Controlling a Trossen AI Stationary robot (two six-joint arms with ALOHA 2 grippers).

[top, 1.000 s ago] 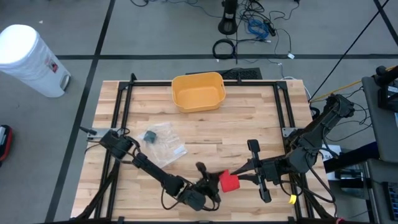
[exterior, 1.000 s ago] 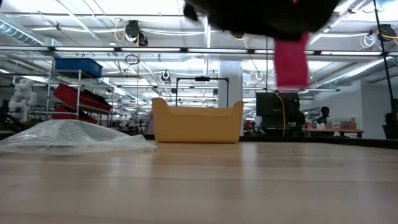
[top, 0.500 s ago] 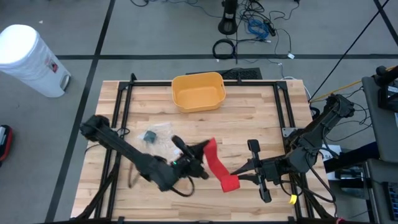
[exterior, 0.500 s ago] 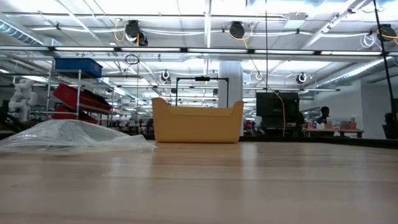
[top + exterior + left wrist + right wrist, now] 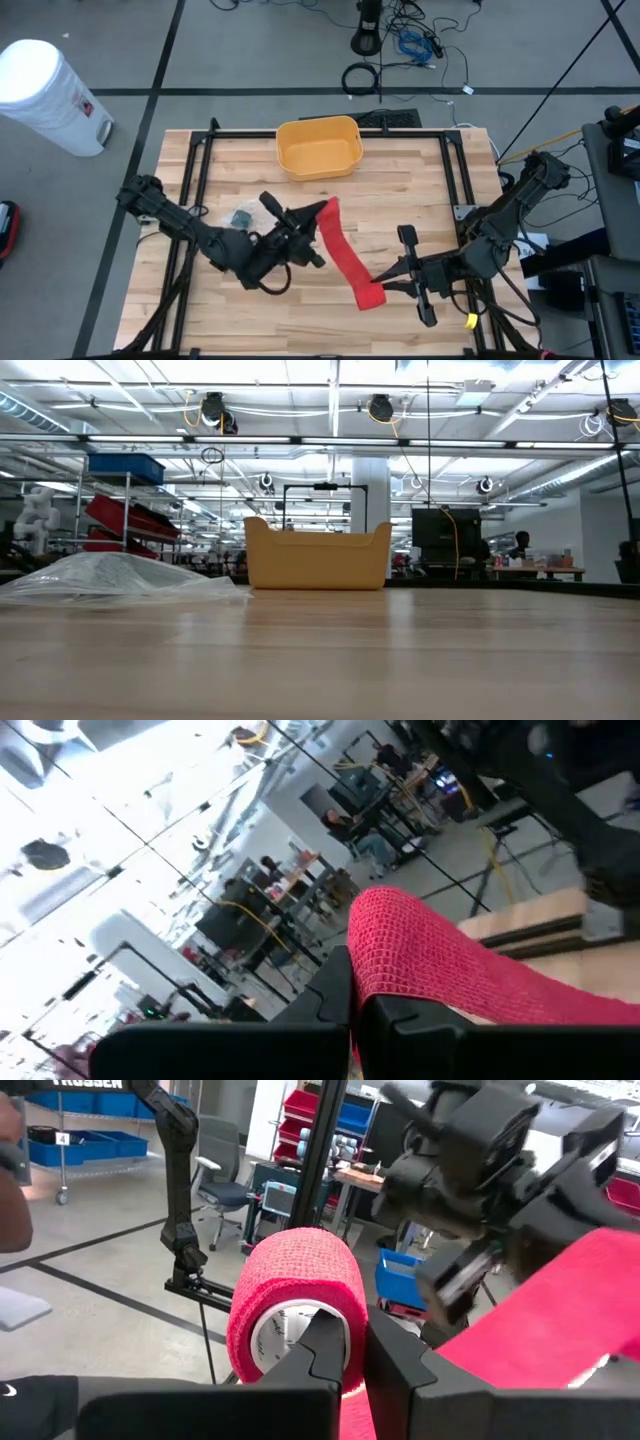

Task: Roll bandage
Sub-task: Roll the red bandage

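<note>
High view has the bandage strung in the air between both arms above mid-table: left gripper pinches the loose end, right gripper is clamped through the roll's core. To do this step well, I'd keep the strip taut and untwisted, with the free end square to the roll so the layers stack flush. Right wrist view shows the jaw inside the core, hidden from above; low view shows only the bin and bag.
</note>
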